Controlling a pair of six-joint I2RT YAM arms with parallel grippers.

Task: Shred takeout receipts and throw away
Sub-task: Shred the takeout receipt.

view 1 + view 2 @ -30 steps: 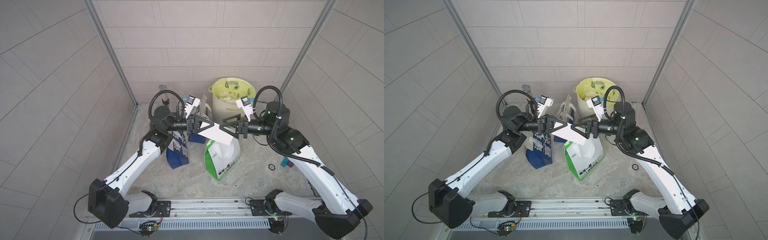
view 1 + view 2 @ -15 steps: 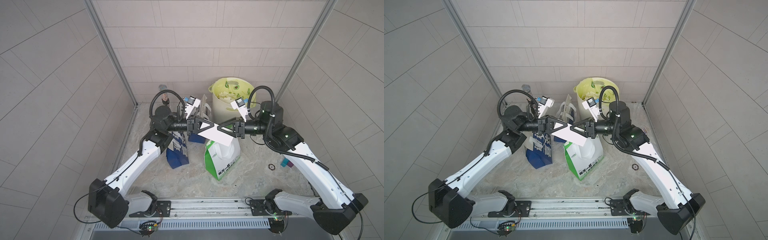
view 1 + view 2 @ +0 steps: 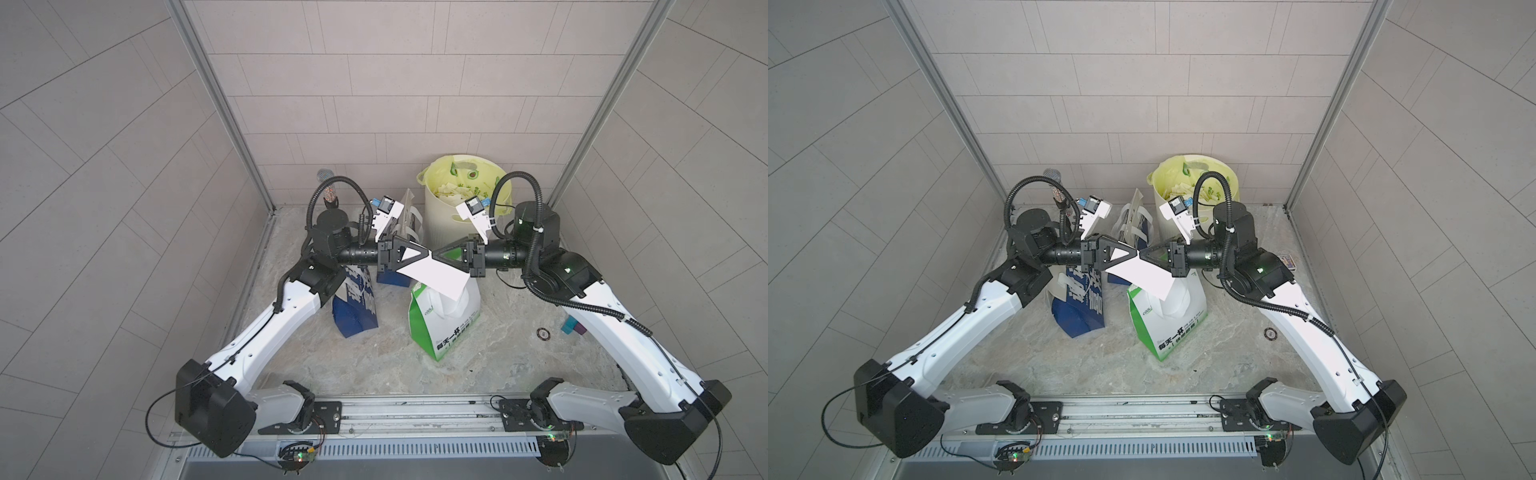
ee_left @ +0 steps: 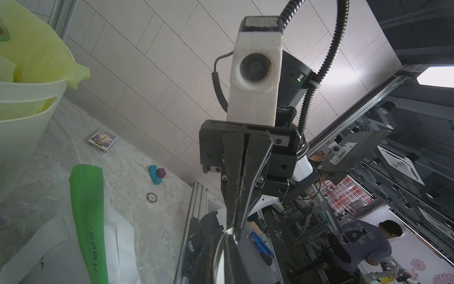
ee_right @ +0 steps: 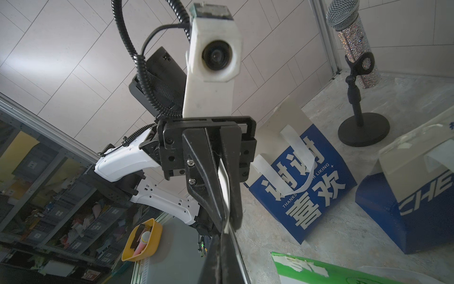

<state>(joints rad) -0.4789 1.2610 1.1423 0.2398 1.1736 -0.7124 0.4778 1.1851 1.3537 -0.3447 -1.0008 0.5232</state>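
Note:
One white takeout receipt [image 3: 434, 276] [image 3: 1142, 276] hangs in mid-air above the green-and-white bag [image 3: 444, 324]. My left gripper [image 3: 427, 253] [image 3: 1136, 252] is starting to open on its upper edge. My right gripper [image 3: 436, 254] [image 3: 1143, 253] meets it tip to tip and is shut on the same edge. In the right wrist view the receipt [image 5: 224, 182] shows as a white strip between the left gripper's black fingers [image 5: 204, 172], and my right gripper [image 5: 222, 237] is pinched shut right below. In the left wrist view my left gripper [image 4: 227, 237] touches the right gripper's closed fingers [image 4: 235, 177].
A cream bin with a yellow-green liner [image 3: 461, 195] holds paper scraps behind the grippers. Two blue bags [image 3: 355, 307] [image 3: 392, 276] stand under the left arm. A microphone on a stand [image 3: 328, 195] is at the back left. A chip [image 3: 543, 333], a teal-and-purple block [image 3: 571, 327] and a card box [image 3: 1288, 262] lie at the right.
My right gripper moved left up to the receipt and closed on its edge. The left gripper kept the receipt and stayed in place.

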